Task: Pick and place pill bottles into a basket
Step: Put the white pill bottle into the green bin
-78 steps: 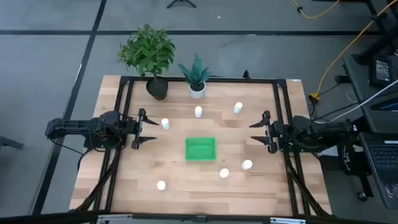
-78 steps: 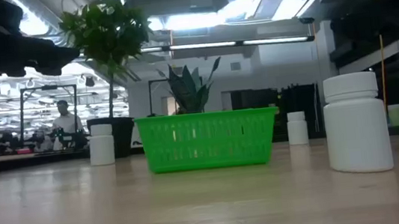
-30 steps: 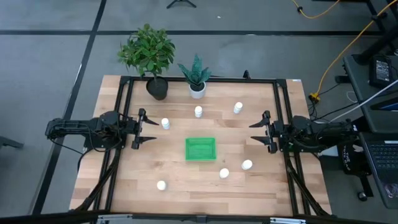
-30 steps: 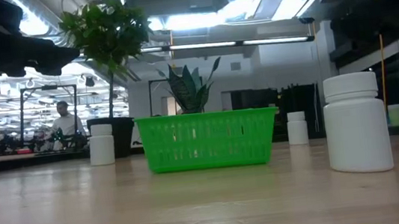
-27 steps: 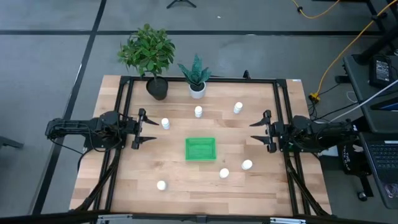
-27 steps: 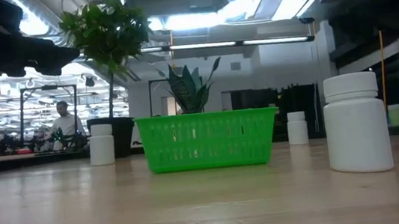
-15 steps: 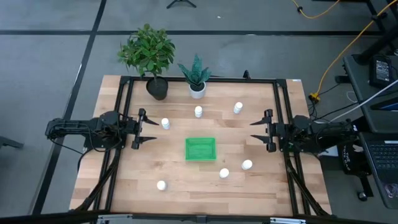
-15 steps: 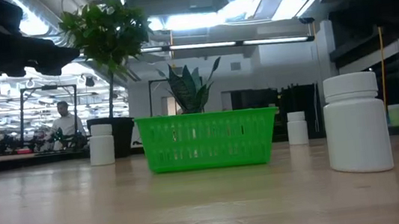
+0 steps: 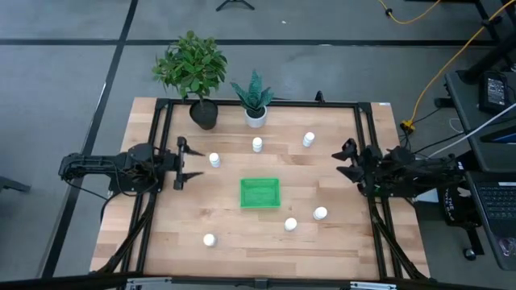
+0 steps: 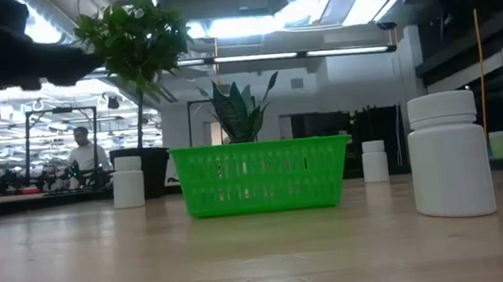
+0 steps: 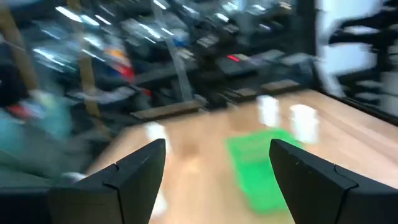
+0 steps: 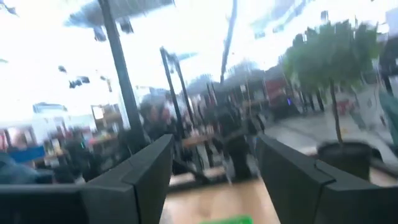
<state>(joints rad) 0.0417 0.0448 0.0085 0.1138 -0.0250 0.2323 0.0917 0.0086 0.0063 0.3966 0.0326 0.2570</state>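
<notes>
Six white pill bottles stand upright on the wooden table: three at the far side [image 9: 214, 159] [image 9: 257, 144] [image 9: 309, 139], and three at the near side [image 9: 320, 213] [image 9: 290, 225] [image 9: 209, 239]. The green basket [image 9: 260, 193] stands in the middle with nothing in it; it also shows in the low view [image 10: 260, 176]. My left gripper [image 9: 196, 163] is open and empty at the table's left, beside the nearest far-side bottle. My right gripper [image 9: 340, 161] is open and empty at the table's right. Each wrist view shows its own fingers spread wide, the left [image 11: 217, 144] and the right [image 12: 214, 142].
Two potted plants stand at the far edge: a leafy one in a dark pot [image 9: 193, 68] and a spiky one in a white pot [image 9: 255, 101]. A black frame [image 9: 258, 103] runs round the table. A person sits far off in the room [image 10: 82, 155].
My right gripper has drawn back toward the table's right edge and swung toward the far edge, turning as it went. My left gripper has shifted a little toward the far edge. Both stay open. The bottles and the basket have kept still.
</notes>
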